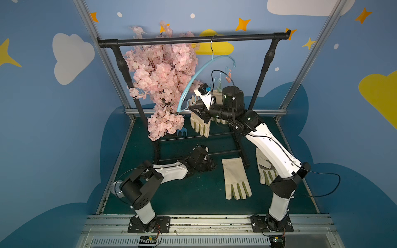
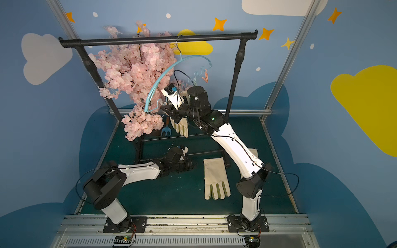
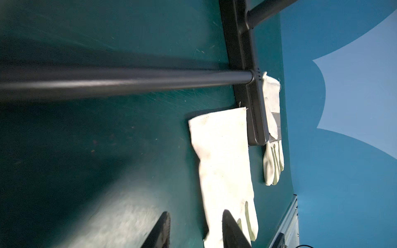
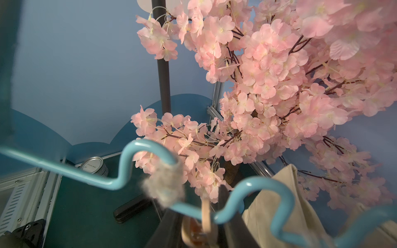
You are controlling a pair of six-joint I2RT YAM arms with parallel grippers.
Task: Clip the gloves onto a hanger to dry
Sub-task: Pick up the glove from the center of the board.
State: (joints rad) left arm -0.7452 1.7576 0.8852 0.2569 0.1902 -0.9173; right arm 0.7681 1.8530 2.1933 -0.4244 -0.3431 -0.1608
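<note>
The light-blue hanger (image 1: 194, 80) hangs tilted by its wire hook from the black rack's rail, its left end low. My right gripper (image 1: 194, 107) is at that low end, shut on a pale pink peg (image 4: 206, 214) on the wavy bar (image 4: 129, 154). Cream gloves (image 1: 199, 125) hang just beneath it, and one cuff (image 4: 279, 204) shows beside the jaws. Another glove (image 1: 235, 178) lies flat on the green mat. One more (image 1: 265, 169) lies partly under the right arm. My left gripper (image 3: 196, 227) hovers low over the mat beside the flat glove (image 3: 223, 161), open and empty.
The black garment rack (image 1: 193, 39) stands mid-table, its base bars (image 3: 129, 79) close by my left gripper. A pink blossom tree (image 1: 161, 81) crowds the hanger's left side. A blue hand rake (image 1: 182, 131) lies behind the rack. A tin can (image 4: 94, 166) sits at the mat's left edge.
</note>
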